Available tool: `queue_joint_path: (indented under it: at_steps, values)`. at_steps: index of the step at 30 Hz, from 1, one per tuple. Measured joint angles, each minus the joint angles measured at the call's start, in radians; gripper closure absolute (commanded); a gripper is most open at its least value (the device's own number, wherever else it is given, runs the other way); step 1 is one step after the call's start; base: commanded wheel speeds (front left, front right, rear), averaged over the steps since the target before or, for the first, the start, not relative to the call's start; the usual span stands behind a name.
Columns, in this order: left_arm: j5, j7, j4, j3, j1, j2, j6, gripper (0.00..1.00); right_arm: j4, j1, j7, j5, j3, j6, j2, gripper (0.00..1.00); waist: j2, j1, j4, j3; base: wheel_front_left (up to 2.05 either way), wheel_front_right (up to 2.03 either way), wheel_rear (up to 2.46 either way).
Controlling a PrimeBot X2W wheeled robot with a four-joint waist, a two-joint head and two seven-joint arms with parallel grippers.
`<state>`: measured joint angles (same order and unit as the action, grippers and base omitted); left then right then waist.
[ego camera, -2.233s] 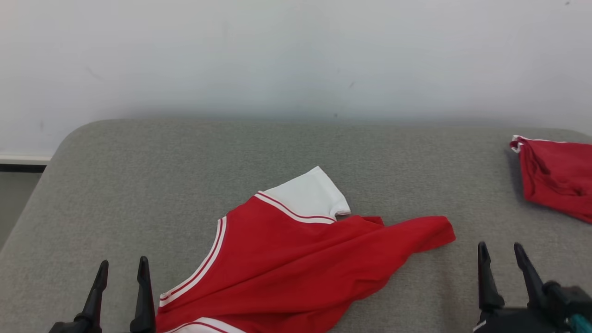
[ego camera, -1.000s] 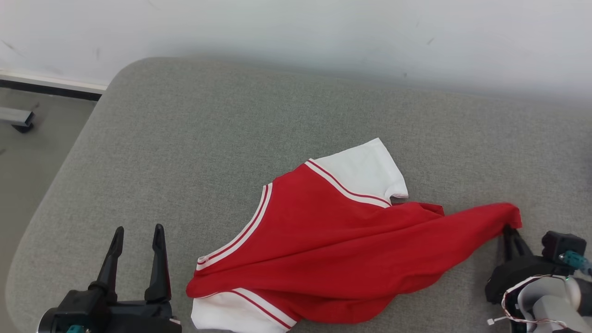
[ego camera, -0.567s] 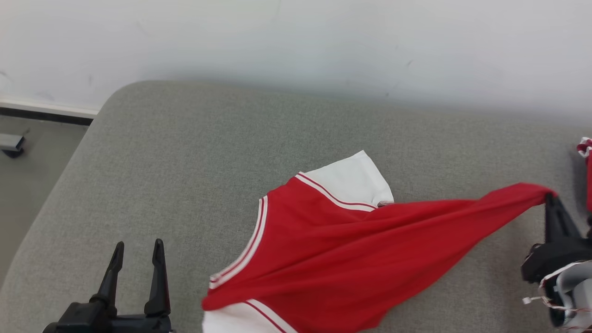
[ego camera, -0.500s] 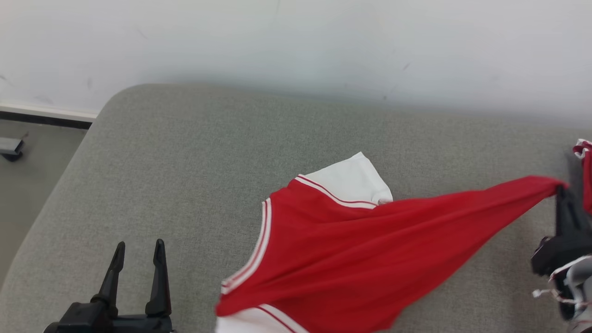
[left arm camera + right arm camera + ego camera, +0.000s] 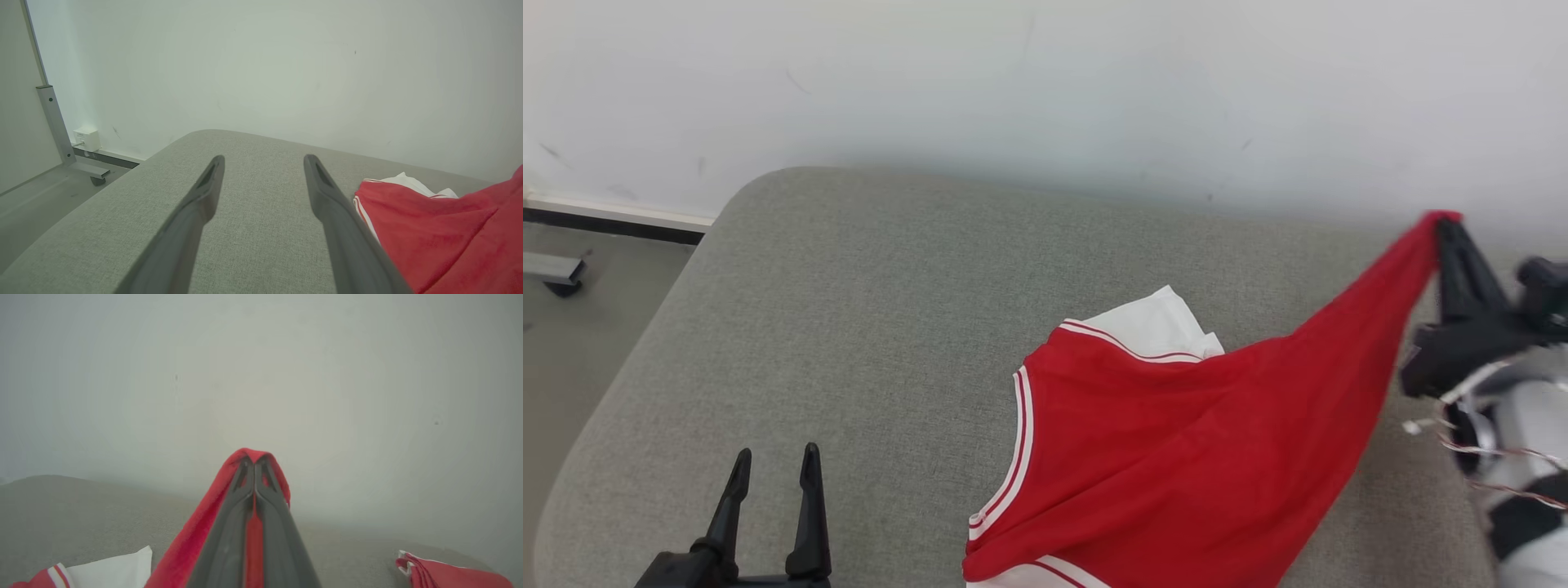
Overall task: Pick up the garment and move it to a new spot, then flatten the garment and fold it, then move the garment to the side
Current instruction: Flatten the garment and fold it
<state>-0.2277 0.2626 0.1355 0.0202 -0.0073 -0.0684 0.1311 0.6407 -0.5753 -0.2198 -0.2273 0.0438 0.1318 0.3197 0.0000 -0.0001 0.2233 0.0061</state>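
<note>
The garment (image 5: 1176,441) is a red shirt with white sleeves and striped trim, partly lifted off the grey cushion (image 5: 849,327). My right gripper (image 5: 1444,224) is shut on one red corner and holds it high at the right, so the cloth hangs stretched down to the lower middle. In the right wrist view the red cloth (image 5: 253,457) wraps over the shut right gripper (image 5: 254,461). My left gripper (image 5: 774,461) stands open and empty at the lower left, beside the garment (image 5: 441,228) and clear of it; its tips (image 5: 263,161) hover over bare cushion.
A second red folded garment (image 5: 449,573) lies on the cushion to the right. A pale wall (image 5: 1045,82) runs behind the cushion. Bare floor and a metal stand foot (image 5: 81,167) lie off the cushion's left edge.
My right gripper has lifted the pinched red corner up and back, raising the cloth off the cushion and dragging the shirt's body rightward. The head view has shifted. The left gripper stays open in place.
</note>
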Motion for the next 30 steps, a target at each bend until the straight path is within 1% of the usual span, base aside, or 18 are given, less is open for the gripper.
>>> queue_joint_path:
  at_steps: [2, 3, 4, 10, 11, 15, 20, 21, 22, 23, 26, 30]
  values:
    - [0.000, 0.000, 0.000, -0.003, 0.000, 0.000, 0.000, 0.00, -0.003, -0.038, 0.001, 0.000, 0.040, 0.000, -0.039, 1.00, 0.0000, 0.0000, 0.005, 0.002, 0.00, 0.00, 0.00]
    - [0.000, 0.000, 0.000, -0.003, 0.000, 0.000, 0.000, 0.00, -0.003, -0.038, 0.001, 0.000, 0.040, 0.000, -0.039, 1.00, 0.0000, 0.0000, 0.005, 0.002, 0.00, 0.00, 0.00]
    - [-0.003, 0.000, 0.003, -0.008, -0.002, 0.000, 0.000, 0.00, 0.002, -0.079, 0.002, 0.000, 0.086, 0.000, -0.081, 1.00, 0.0000, 0.0000, 0.012, 0.005, 0.00, 0.00, 0.00]
    - [-0.003, 0.000, 0.003, -0.024, -0.023, 0.002, 0.000, 0.00, 0.084, -0.177, 0.000, -0.004, 0.216, 0.000, -0.195, 1.00, 0.0000, 0.0001, 0.041, 0.019, 0.00, 0.00, 0.00]
    - [-0.003, 0.000, 0.003, -0.024, -0.023, 0.002, 0.000, 0.00, 0.084, -0.177, 0.000, -0.004, 0.216, 0.000, -0.195, 1.00, 0.0000, 0.0001, 0.041, 0.019, 0.00, 0.00, 0.00]
    - [-0.006, 0.000, 0.003, -0.030, -0.036, 0.004, 0.000, 0.00, 0.170, -0.201, -0.010, -0.017, 0.290, 0.000, -0.240, 1.00, 0.0000, 0.0001, 0.059, 0.037, 0.00, 0.00, 0.00]
    - [-0.009, 0.000, 0.006, -0.033, -0.050, 0.008, 0.000, 0.00, 0.264, -0.208, -0.027, -0.056, 0.384, 0.000, -0.266, 1.00, 0.0000, 0.0001, 0.074, 0.067, 0.00, 0.00, 0.00]
    - [-0.010, 0.000, 0.007, -0.033, -0.055, 0.008, 0.000, 0.00, 0.282, -0.208, -0.027, -0.070, 0.402, 0.000, -0.267, 0.87, 0.0000, 0.0001, 0.077, 0.073, 0.00, 0.00, 0.00]
    - [-0.011, 0.000, 0.008, -0.033, -0.057, 0.008, 0.000, 0.00, 0.297, -0.208, -0.027, -0.079, 0.424, 0.000, -0.267, 0.51, 0.0000, 0.0002, 0.079, 0.079, 0.00, 0.00, 0.00]
    - [-0.012, 0.000, 0.012, -0.034, -0.059, 0.008, 0.000, 0.00, 0.305, -0.208, -0.028, -0.095, 0.450, 0.000, -0.267, 0.00, 0.0000, 0.0003, 0.081, 0.083, 0.00, 0.00, 0.00]
    - [-0.011, 0.000, 0.016, -0.033, -0.065, 0.011, 0.000, 0.00, 0.316, -0.210, -0.034, -0.137, 0.500, 0.000, -0.269, 0.00, 0.0001, 0.0002, 0.083, 0.092, 0.00, 0.00, 0.00]
    - [-0.008, 0.000, 0.016, -0.021, -0.066, 0.011, 0.000, 0.00, 0.339, -0.241, -0.040, -0.140, 0.488, 0.000, -0.269, 0.00, 0.0001, 0.0003, 0.068, 0.089, 0.00, 0.00, 0.00]
